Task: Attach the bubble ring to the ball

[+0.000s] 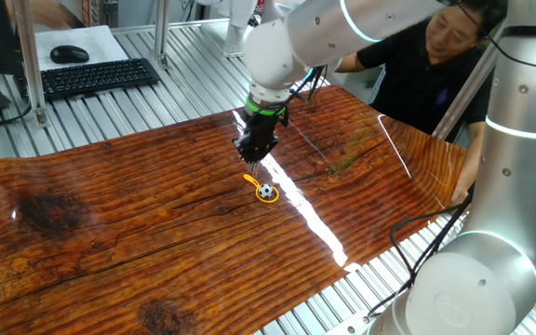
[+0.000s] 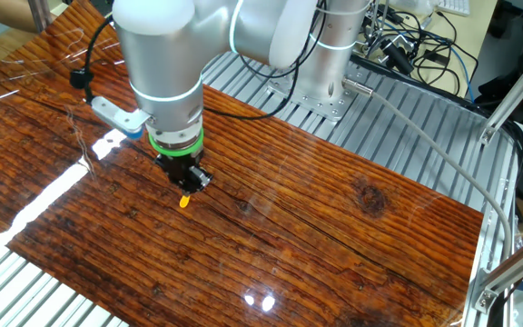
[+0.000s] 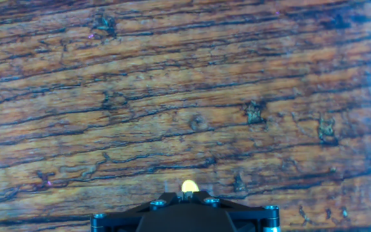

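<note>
My gripper (image 1: 253, 160) points down at the middle of the wooden table (image 1: 138, 233). The yellow-orange bubble ring (image 1: 251, 180) sits just under its tips, its loop against the black and white ball (image 1: 266, 193) on the table. In the other fixed view a yellow bit of the ring (image 2: 184, 201) sticks out below the gripper (image 2: 192, 184), and the ball is hidden behind it. In the hand view a yellow bit of the ring (image 3: 189, 187) shows at the closed fingertips, and the ball is out of view. The jaws stand together on the ring's stem.
A person (image 1: 435, 56) leans over the table's far right edge. A keyboard (image 1: 91, 76) and mouse (image 1: 69, 54) lie beyond the far left edge. My own arm (image 1: 491, 242) stands at the right. A bright light streak (image 1: 314, 219) crosses the wood.
</note>
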### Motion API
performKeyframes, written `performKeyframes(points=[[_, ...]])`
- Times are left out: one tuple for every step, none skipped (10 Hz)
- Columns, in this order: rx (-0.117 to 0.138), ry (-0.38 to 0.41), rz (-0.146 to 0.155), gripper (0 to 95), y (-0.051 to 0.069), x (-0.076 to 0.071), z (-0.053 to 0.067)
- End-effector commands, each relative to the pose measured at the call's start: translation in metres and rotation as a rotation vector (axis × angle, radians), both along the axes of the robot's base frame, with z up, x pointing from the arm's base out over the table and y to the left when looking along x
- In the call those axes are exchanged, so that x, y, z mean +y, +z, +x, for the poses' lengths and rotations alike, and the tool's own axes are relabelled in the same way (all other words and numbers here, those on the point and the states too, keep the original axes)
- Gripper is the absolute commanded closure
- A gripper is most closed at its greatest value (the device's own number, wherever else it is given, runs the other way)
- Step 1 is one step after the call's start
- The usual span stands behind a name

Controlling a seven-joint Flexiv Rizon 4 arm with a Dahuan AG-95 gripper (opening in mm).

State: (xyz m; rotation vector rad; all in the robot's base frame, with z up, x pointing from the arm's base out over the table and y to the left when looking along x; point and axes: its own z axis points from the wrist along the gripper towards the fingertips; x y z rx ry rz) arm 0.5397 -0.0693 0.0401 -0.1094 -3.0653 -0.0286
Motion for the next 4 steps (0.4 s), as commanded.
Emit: performKeyframes(points=[[0.037,0.008,0.010,95.0,-0.0029,0.0014,0.0029],[0.034,0.009,0.009,95.0,-0.0028,0.0016,0.0029],[0.029,0.003,0.000,95.0,-0.0026,0.0018,0.0028],[0.028,-0.001,-0.006,95.0,-0.0026,0.0018,0.0029]])
